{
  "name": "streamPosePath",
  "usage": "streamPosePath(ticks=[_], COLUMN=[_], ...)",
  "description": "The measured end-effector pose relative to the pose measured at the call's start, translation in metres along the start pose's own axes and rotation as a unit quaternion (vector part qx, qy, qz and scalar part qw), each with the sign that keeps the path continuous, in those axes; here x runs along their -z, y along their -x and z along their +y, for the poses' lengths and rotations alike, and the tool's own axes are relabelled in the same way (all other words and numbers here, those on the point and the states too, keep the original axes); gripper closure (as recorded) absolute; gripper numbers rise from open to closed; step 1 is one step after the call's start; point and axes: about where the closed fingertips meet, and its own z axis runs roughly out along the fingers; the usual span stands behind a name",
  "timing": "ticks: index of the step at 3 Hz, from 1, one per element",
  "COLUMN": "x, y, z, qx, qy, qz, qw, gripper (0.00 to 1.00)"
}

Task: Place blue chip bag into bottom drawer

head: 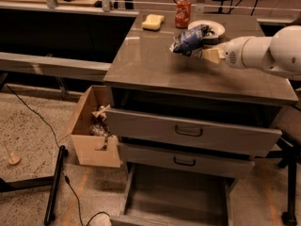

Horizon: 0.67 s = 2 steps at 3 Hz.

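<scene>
Cabinet (150, 67) taken as landmark throughout.

- Gripper (207, 53): located over the rear right part of the cabinet top, at the end of a white arm entering from the right edge of the camera view. It is pinched on the blue chip bag (189, 39).
- The bag is carried at the gripper's tip, on the side away from the arm. It seems to be held clear of the cabinet top, since a dark shadow is seen on the surface beneath it. Its long axis is slanted, with the low end toward the cabinet's front and the high end toward the white bowl (215, 28) just behind.
- Bottom drawer (176, 197): pulled out at the cabinet's foot, floor bare. It is placed well below the bag and forward of the cabinet's front edge.
- Judgement: the coming move turns on that offset. The bag is to be brought out past the front edge, then down past the two upper drawer fronts (193, 131), which stand slightly proud of the cabinet and could be brushed on the descent.
- Cabinet top: smooth, glossy, grey-brown. A red soda can (182, 12) and a yellow sponge (153, 21) are set at its rear edge, apart from the bag.
- Room: a speckled floor is noted around the cabinet, with a cardboard box (91, 147) against its left side as viewed and a black cable (40, 119) lying beyond the box.
</scene>
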Motion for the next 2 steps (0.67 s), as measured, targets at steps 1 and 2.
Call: streamPosePath(ticks=[1,2], x=[0.0473,0.0532], y=[0.0021,0.0034], z=[0.0281,0.0310], qx=[0.005,0.008], qy=[0.012,0.012], qz=[0.016,0.017], qw=[0.9998,0.9997], gripper=[1.00,1.00])
